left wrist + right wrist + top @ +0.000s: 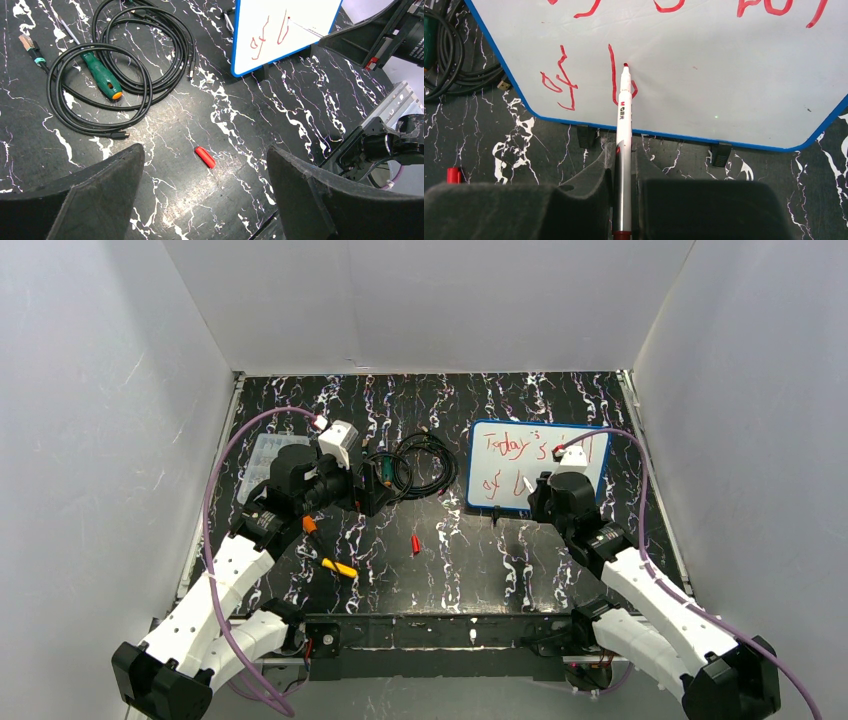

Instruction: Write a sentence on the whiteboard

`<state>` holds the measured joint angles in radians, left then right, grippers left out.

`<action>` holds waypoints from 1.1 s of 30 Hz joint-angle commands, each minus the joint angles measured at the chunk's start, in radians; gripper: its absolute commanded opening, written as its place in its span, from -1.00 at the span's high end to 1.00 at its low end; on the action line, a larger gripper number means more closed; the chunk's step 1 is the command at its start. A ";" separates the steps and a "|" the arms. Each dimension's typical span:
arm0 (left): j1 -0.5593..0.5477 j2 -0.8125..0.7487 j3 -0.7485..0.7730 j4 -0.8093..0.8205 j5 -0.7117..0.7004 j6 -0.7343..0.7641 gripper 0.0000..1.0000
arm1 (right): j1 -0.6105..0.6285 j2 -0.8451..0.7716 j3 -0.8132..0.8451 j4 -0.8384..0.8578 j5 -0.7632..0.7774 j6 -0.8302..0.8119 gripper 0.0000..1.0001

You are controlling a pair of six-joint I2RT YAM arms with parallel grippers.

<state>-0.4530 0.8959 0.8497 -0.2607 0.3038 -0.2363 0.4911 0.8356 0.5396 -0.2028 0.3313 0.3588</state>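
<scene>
The whiteboard [580, 445] with a blue frame lies at the back right of the table and also shows in the right wrist view [724, 75] and the left wrist view [300, 20]. The sentence [507, 447] is red lettering: "Today's" on top, "of" and a started stroke [613, 75] below. My right gripper [623, 165] is shut on a white marker [624, 130] whose red tip [625, 65] touches the board beside that stroke. My left gripper [205, 165] is open and empty, above the table to the back left of a red marker cap [205, 156].
A coil of black cable [420, 465] with a green-handled screwdriver [102, 76] lies left of the whiteboard. A clear plastic box [268, 458] sits at the back left. Orange [310, 525] and yellow [340, 567] tools lie near the left arm. The red cap [415, 544] lies mid-table.
</scene>
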 commanded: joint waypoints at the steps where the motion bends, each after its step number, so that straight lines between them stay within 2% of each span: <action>1: 0.007 -0.008 -0.006 0.008 0.011 0.003 -0.81 | -0.003 -0.024 -0.003 0.028 0.011 -0.023 0.97; 7: 0.007 -0.009 -0.006 0.008 0.009 0.002 -0.81 | -0.003 -0.145 -0.005 -0.064 -0.012 0.010 0.97; 11: 0.007 -0.009 -0.006 0.011 0.014 0.000 -0.81 | -0.003 -0.148 -0.018 -0.118 0.014 0.043 0.97; 21: 0.007 -0.006 -0.006 0.009 0.009 0.002 -0.81 | -0.003 -0.072 -0.026 -0.088 0.056 0.037 0.97; 33: 0.007 0.000 -0.006 0.009 0.011 0.001 -0.81 | -0.003 -0.060 -0.012 -0.010 0.054 -0.016 0.97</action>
<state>-0.4534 0.8959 0.8497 -0.2607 0.3038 -0.2363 0.4908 0.7742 0.5079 -0.2810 0.3679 0.3744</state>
